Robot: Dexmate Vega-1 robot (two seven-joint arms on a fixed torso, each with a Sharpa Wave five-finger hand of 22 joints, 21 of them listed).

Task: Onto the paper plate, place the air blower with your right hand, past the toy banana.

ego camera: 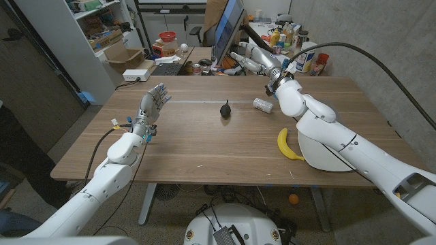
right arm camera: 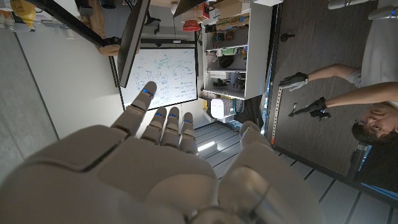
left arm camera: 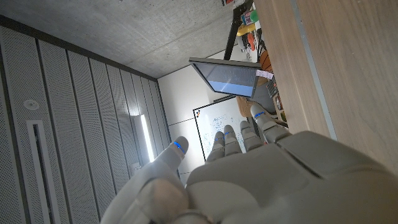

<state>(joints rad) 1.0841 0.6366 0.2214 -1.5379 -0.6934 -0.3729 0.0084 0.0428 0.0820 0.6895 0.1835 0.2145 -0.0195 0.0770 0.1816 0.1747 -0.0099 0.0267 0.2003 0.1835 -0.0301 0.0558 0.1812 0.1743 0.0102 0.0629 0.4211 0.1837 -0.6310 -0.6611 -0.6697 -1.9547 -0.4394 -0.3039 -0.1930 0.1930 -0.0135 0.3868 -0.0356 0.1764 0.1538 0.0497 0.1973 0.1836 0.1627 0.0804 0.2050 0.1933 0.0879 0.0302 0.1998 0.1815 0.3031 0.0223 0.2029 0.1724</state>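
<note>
Wooden table [ego camera: 204, 146] is seen spanning the head view, both arms entering from the bottom corners.

Paper plate [ego camera: 320, 155] is noted at about four o'clock from table centre, near the front edge, largely covered by the right forearm. Toy banana [ego camera: 289, 145] is lying touching or just beside the plate's left rim, its long axis running roughly twelve to five.

Right hand [ego camera: 253, 60] is held raised at about one o'clock, past the far table edge, fingers spread wide and nothing gripped; the same open spread is confirmed in the right wrist view [right arm camera: 168, 168]. Left hand [ego camera: 152, 105] is stood over the table at nine o'clock, fingers apart, nothing held.

A small pale object [ego camera: 263, 105] is noted between blower and right wrist, lying on its side; its exact nature cannot be told.

Air blower [ego camera: 225, 109], small, dark, apparently upright with nozzle up, is placed just beyond table centre. It lies at about seven o'clock from the right hand, well apart. The right hand is judged somewhat the nearer. The grasp is not yet begun; the plate is then to be found at four o'clock from the blower, beyond the banana.
</note>
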